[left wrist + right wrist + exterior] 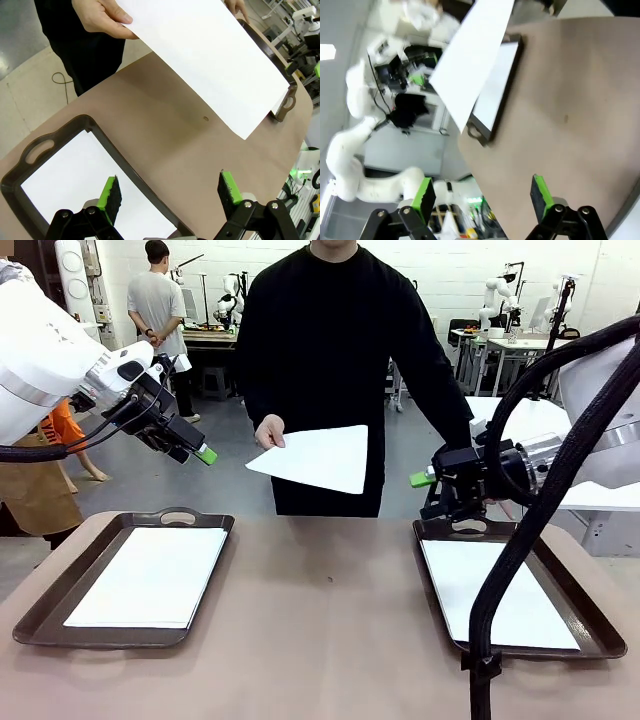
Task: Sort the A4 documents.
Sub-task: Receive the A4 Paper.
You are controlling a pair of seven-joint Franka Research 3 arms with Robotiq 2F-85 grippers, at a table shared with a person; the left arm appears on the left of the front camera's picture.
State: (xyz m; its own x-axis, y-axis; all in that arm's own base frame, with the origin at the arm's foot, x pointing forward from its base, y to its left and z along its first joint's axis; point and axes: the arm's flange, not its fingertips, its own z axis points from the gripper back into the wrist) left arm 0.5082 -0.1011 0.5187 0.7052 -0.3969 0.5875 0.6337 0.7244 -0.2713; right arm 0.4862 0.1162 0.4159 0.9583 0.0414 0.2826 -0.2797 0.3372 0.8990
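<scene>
Both arms hang raised, one at each side. The left tool (205, 454) points inward and down, jaws wide and empty. The right tool (421, 479) points inward, also wide and empty. The person's hand (268, 431) is extended forward.

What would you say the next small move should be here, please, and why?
Probably the right gripper should reach toward the sheet that the person's hand holds out above the table's far edge. Its jaws are open and empty, it hovers nearer the sheet's free side, and both trays already hold paper.
</scene>
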